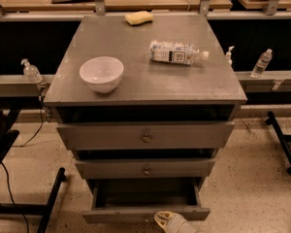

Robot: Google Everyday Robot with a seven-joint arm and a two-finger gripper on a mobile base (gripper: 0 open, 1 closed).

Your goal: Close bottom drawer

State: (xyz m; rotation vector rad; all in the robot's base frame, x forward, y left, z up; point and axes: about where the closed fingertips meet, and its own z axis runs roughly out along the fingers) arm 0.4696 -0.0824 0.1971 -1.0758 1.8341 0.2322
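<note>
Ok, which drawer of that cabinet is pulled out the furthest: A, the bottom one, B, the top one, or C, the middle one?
A: the bottom drawer juts out with its inside showing, and the gripper is low in the camera view, right at its front panel.

Speckled floor point(252, 178) lies below wooden workbenches point(34, 1) in warm light.
</note>
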